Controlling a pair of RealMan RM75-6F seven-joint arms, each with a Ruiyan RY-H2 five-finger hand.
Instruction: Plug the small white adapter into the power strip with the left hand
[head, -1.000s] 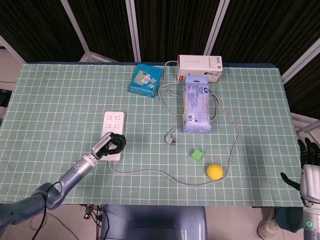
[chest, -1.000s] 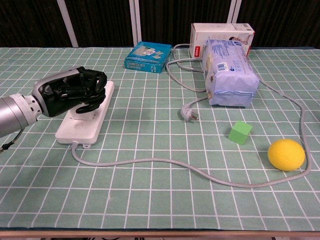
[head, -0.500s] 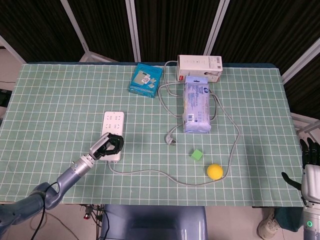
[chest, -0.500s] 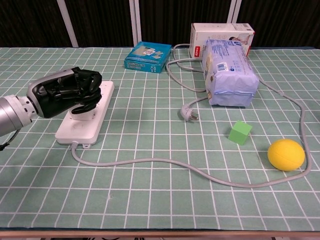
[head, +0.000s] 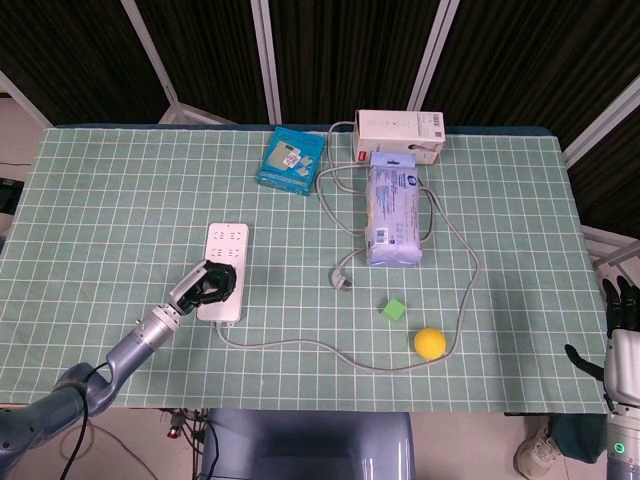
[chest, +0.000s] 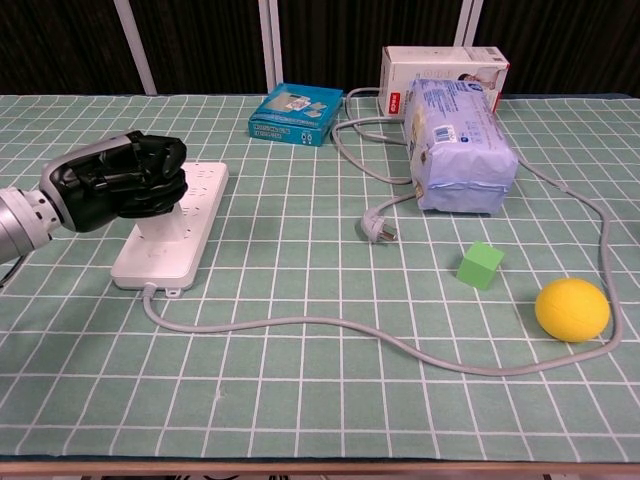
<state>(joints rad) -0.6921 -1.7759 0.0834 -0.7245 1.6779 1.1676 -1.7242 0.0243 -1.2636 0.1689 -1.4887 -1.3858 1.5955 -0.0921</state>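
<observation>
Green table (chest: 300, 400): left hand (chest: 118, 185) curled over power strip (chest: 172, 240).

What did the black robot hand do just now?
The left hand moved left across the power strip, fingers curled the whole time. A white adapter shows under it on the strip; whether the hand has let go is unclear. The yellow ball, green cube and loose plug stayed put.
</observation>
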